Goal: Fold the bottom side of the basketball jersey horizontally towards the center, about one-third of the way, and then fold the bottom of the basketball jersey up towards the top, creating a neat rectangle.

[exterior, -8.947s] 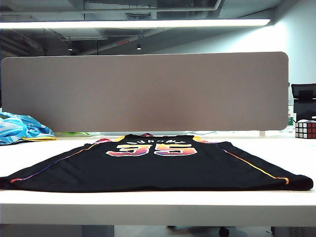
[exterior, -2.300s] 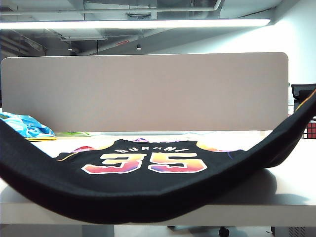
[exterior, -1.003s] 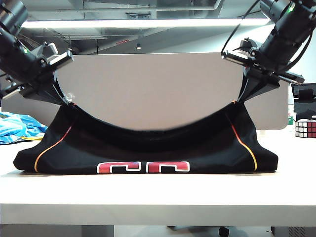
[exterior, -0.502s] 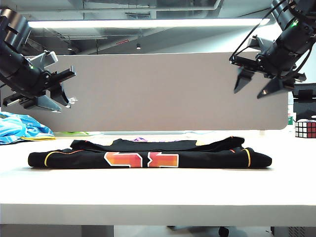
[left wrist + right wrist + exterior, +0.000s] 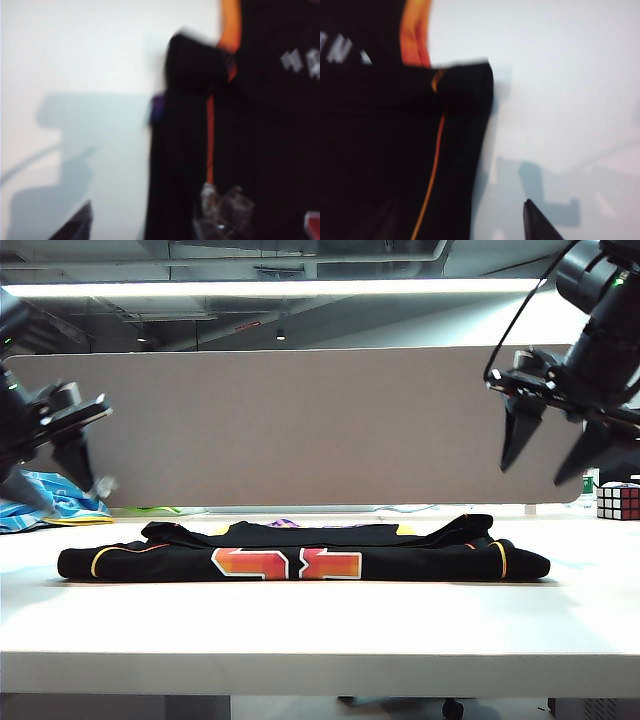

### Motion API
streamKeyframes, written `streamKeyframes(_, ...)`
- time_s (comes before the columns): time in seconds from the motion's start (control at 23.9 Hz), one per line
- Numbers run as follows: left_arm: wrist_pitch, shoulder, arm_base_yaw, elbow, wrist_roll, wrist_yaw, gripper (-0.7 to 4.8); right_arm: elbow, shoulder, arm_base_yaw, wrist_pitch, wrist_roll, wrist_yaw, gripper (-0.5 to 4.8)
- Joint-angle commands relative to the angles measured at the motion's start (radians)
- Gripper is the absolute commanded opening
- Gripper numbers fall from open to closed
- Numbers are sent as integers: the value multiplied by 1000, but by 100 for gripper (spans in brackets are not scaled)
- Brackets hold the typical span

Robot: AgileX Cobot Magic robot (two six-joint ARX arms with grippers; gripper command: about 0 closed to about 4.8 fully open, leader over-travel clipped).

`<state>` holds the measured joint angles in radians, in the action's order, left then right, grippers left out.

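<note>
Your basketball jersey (image 5: pixel 300 552) is matt black cloth, soft and slack where it lies folded near the table's far edge, with smoother orange print on the number and thin orange trim. The table (image 5: pixel 320 625) under it looks smooth, white and faintly satin. Your left gripper (image 5: pixel 55 475) and right gripper (image 5: pixel 545 455), both spread open above the table's ends, read as dark matt plastic or metal; you can't tell which.
</note>
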<state>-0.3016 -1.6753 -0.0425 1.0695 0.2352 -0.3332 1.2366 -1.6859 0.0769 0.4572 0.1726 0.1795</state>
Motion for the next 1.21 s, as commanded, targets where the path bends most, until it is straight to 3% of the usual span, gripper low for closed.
streamKeyframes(0.04, -143, 4, 0, -2, -82, -6, 246, -20, 18, 1, 69, 19, 46, 338)
streamKeyframes(0.25, -180, -2, 4, -1, -108, -99, 248, -119, 18, 0, 57, 63, 164, 338)
streamKeyframes(0.54, -226, -17, 21, -1, -179, -48, 248, -196, 16, 1, 32, 79, 190, 338)
streamKeyframes(1.21, -233, -125, 106, -1, -175, -71, 247, -204, -42, 9, -51, 143, 270, 337)
